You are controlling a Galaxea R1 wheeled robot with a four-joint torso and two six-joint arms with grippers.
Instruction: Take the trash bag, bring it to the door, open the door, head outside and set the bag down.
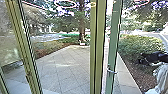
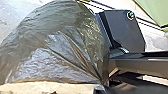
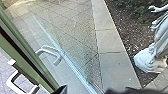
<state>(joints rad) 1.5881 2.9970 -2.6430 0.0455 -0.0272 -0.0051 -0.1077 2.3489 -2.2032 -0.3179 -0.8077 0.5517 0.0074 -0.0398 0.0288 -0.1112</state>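
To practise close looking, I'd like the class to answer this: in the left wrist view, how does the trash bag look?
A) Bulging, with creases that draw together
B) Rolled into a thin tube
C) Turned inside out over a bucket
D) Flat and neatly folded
A: the trash bag swells into a broad, rounded shape, and its shiny creases run together towards one spot near its edge.

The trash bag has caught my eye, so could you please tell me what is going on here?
The robot appears to hold the trash bag by its gathered plastic in its left gripper. A green-framed glass door with a pale handle is close by, and paving lies beyond the glass. Contact with the door is unclear.
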